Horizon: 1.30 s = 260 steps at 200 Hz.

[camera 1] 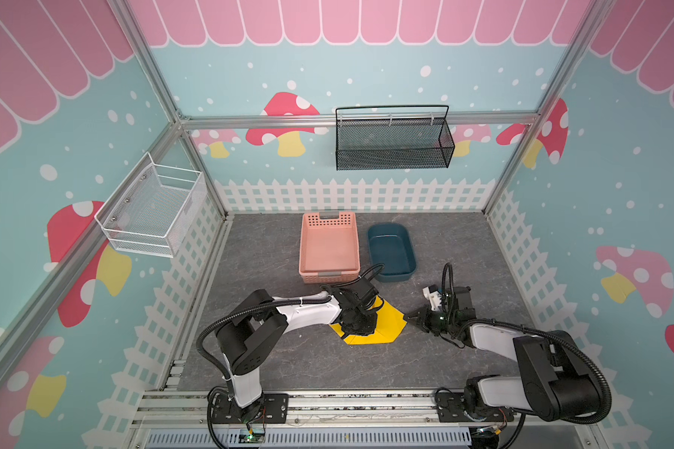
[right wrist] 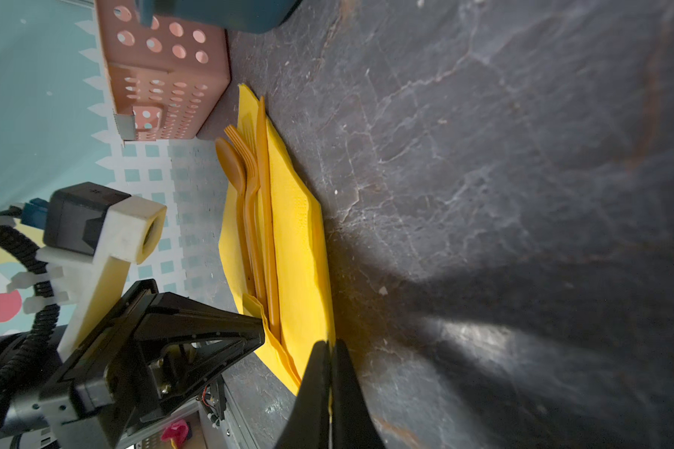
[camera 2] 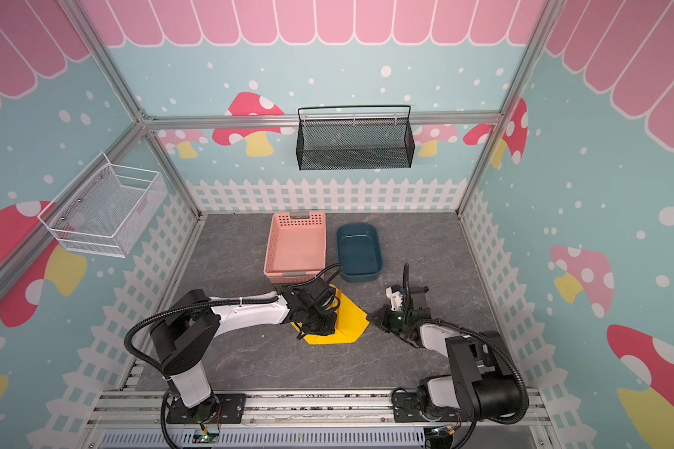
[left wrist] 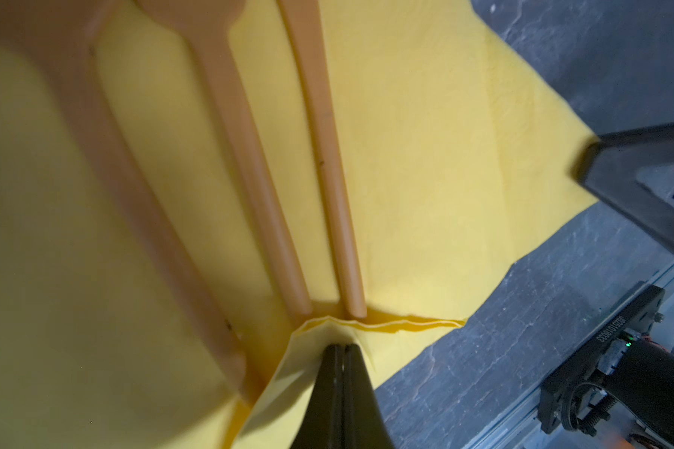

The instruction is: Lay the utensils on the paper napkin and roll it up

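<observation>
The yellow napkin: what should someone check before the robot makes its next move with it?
1. Spoon, fork and stick side by side on napkin: ok.
2. Left tool shut on folded napkin corner: ok.
3. Right tool shut on napkin edge: ok.
4. Spoon bowl fully over paper: cannot tell.
5. Pink basket apart from napkin: ok.
6. Napkin rolled: not ok, only a corner is folded.

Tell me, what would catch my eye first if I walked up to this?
The bright yellow paper napkin on the grey table stands out, with three orange utensils lying side by side on it. The left gripper and right gripper each pinch one of its edges. Behind it sit a pink basket and a blue tub.
</observation>
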Tool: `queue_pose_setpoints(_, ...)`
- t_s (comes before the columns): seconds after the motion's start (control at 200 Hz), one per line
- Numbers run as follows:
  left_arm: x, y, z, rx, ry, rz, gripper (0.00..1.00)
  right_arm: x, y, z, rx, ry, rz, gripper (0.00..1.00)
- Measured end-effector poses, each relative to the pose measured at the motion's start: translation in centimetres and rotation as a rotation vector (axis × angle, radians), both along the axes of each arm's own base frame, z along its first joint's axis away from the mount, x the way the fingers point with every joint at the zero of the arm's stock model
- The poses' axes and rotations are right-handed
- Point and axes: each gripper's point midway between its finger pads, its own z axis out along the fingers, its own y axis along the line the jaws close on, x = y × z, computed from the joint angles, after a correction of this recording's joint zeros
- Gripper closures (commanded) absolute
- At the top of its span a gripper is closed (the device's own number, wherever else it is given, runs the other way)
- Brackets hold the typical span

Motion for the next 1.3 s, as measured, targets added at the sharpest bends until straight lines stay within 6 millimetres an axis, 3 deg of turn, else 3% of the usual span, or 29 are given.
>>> queue_pose_setpoints(0.881, -0.3, 0.3, 0.1, 0.012, 0.008, -0.003, 1.00, 1.3, -0.6, 1.1, -0.073, -0.016, 0.000, 0.98)
queue_pose_setpoints(1.301, -0.2, 0.3, 0.1, 0.010, 0.006, -0.003, 1.00, 0.4, 2.3, 2.6, -0.027, -0.020, 0.060, 0.98)
